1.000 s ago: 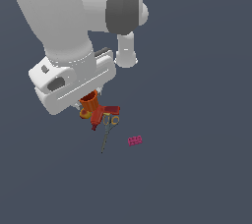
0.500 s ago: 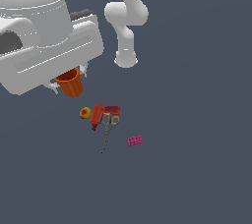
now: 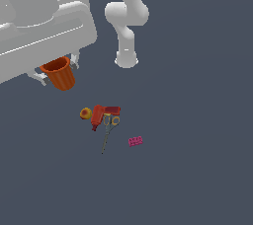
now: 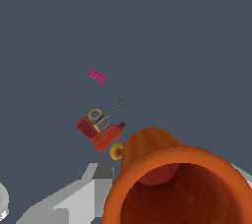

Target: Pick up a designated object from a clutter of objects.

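The orange ribbed cup [image 3: 60, 74] hangs between my gripper [image 3: 55, 71] fingers, lifted well above the floor at the exterior view's left. In the wrist view the cup [image 4: 167, 179] fills the near foreground, its open rim facing the camera, with one grey finger [image 4: 81, 196] beside it. The gripper is shut on the cup's wall. The rest of the clutter lies below on the floor: the red drill-shaped toy [image 3: 100, 115], the yellow-orange round item [image 3: 86, 114], the scissors with yellow loops [image 3: 109, 126] and the pink toy brick [image 3: 135, 141].
The arm's white base column [image 3: 126, 26] stands behind the clutter. The same floor items show in the wrist view: drill toy [image 4: 101, 133], round item [image 4: 116, 151], scissors [image 4: 109, 112], pink brick [image 4: 97, 75]. The floor is plain dark grey.
The gripper has risen with the orange cup in it, from down among the clutter to well above it and toward the exterior view's left. The other items have not moved.
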`<move>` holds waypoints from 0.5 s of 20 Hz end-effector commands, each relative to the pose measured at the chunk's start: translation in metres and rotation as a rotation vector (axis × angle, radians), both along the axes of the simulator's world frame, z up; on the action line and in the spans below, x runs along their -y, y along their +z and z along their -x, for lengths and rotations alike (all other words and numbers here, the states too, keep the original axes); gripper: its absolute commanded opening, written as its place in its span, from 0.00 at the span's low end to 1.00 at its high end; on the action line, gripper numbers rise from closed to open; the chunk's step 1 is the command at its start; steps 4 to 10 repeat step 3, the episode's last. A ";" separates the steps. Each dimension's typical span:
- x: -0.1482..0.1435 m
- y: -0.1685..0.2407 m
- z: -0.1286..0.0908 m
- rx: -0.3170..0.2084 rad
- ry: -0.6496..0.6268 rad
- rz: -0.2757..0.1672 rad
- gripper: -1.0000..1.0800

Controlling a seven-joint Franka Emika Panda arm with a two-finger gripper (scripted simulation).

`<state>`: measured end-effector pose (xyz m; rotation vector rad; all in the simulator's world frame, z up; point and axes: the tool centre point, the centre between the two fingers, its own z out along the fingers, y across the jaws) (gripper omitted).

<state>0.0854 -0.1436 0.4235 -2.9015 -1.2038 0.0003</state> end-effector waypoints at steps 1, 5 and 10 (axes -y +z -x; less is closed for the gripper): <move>0.001 0.003 -0.001 0.000 0.000 0.000 0.00; 0.001 0.004 -0.001 0.000 0.000 0.000 0.00; 0.001 0.004 -0.001 0.000 0.000 0.000 0.00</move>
